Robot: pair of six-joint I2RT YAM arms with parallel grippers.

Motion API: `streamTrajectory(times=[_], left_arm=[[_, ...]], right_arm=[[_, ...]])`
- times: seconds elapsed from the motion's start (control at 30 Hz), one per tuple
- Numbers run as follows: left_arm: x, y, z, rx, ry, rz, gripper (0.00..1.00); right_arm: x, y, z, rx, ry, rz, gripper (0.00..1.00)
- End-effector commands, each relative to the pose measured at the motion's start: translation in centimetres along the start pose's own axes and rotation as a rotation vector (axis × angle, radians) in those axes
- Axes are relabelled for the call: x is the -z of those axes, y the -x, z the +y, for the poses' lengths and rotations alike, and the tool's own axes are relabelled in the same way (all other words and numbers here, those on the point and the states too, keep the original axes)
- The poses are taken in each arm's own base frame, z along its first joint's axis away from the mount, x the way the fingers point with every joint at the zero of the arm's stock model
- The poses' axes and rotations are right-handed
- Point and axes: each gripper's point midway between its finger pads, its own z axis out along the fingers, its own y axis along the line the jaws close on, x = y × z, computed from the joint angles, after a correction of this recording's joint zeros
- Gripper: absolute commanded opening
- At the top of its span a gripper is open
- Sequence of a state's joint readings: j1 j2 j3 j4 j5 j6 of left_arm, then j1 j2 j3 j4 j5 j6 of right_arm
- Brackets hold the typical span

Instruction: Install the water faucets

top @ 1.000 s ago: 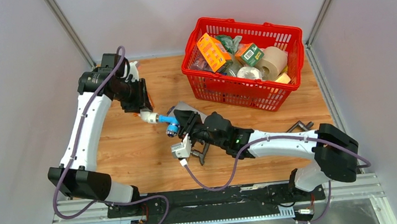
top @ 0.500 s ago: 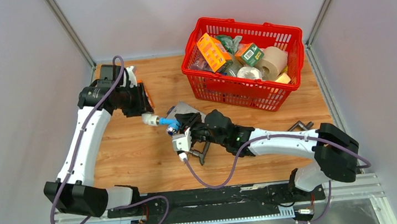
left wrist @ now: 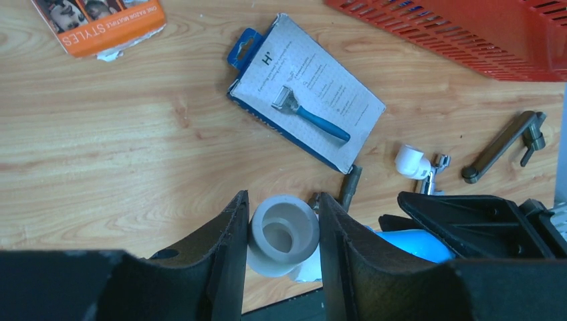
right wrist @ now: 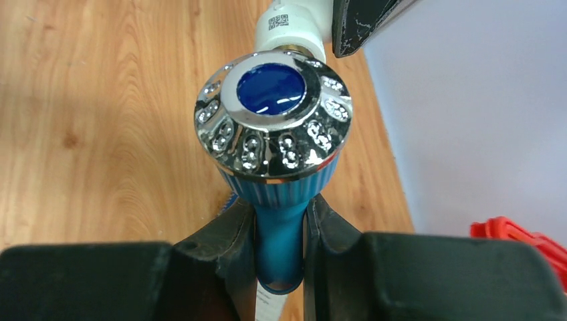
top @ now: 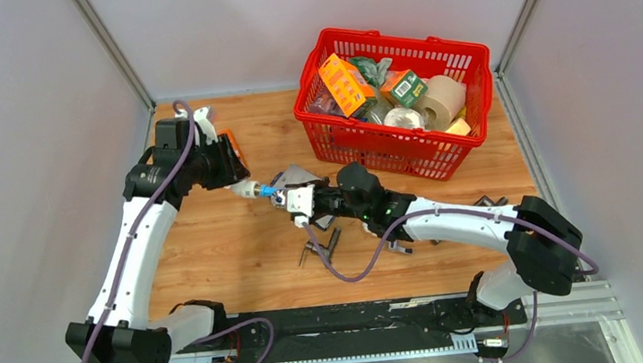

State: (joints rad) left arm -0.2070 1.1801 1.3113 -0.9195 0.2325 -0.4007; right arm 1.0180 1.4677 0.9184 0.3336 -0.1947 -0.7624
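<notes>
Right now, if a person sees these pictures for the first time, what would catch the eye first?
First, the light-blue faucet with its shiny chrome cap, held above the middle of the table: the right gripper is shut on its blue body, the left gripper on the white end fitting. Next, the red basket full of packages at the far right of the table.

The faucet (right wrist: 277, 194) is ribbed teal-blue, its chrome cap (right wrist: 274, 127) ringed with dimples around a deep blue centre; its fitting (left wrist: 282, 234) is white. The basket (top: 377, 144) at upper right is red mesh. The table (top: 234, 245) shows pale wood grain.
</notes>
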Motion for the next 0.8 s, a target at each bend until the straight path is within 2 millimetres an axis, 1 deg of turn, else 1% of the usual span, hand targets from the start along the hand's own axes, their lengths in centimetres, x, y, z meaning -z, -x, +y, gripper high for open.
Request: streamTrajectory(times=[0.0,0.03,0.07,0.1,0.13,0.17,0.2,0.3,0.37,0.5,0.63,0.67,0.73,0.77], left_arm=[[1.5,1.1,-5.3,-0.083,-0.283,-0.099,0.00],[1.6,1.4,-5.7,-0.097,-0.303,-0.123,0.00],[1.6,1.1,-5.7,-0.103,-0.315,-0.127,0.00],[1.7,1.5,-6.0,-0.112,-0.328,-0.149,0.00],[1.7,1.3,-6.1,-0.107,-0.336,-0.154,0.00],[1.9,1.7,-6.2,-0.106,-0.342,-0.177,0.00],[1.9,1.6,-6.2,-0.089,-0.342,-0.184,0.00],[1.7,2.1,-5.9,-0.050,-0.327,-0.219,0.00],[1.0,2.3,-5.2,-0.001,-0.289,-0.236,0.00],[-1.7,1.6,-2.7,0.065,-0.182,-0.219,0.00],[-4.8,0.6,0.2,0.115,-0.061,-0.203,0.00],[-5.5,0.4,1.5,0.134,-0.003,-0.214,0.00],[-6.3,0.0,3.5,0.152,0.090,-0.214,0.00],[-6.5,-0.3,4.0,0.155,0.117,-0.202,0.00]], right_arm=[[-1.1,4.7,1.7,-0.183,0.155,-0.196,0.00],[-1.1,4.8,1.8,-0.210,0.170,-0.203,0.00],[-1.2,4.9,2.0,-0.234,0.185,-0.210,0.00],[-1.2,5.0,1.8,-0.264,0.189,-0.212,0.00],[-1.4,5.0,1.7,-0.291,0.189,-0.208,0.00],[-1.6,4.8,1.5,-0.323,0.178,-0.195,0.00],[-1.8,4.7,1.3,-0.357,0.163,-0.180,0.00],[-2.4,3.6,0.7,-0.443,0.114,-0.127,0.00],[-2.9,2.2,0.4,-0.473,0.063,-0.076,0.00],[-3.4,-1.2,0.3,-0.511,-0.028,0.031,0.00],[-3.9,-5.0,1.4,-0.551,-0.084,0.130,0.00],[-3.9,-5.8,1.5,-0.562,-0.095,0.144,0.00],[-3.6,-6.6,1.7,-0.596,-0.113,0.153,0.00],[-3.3,-6.7,1.6,-0.609,-0.118,0.152,0.00]])
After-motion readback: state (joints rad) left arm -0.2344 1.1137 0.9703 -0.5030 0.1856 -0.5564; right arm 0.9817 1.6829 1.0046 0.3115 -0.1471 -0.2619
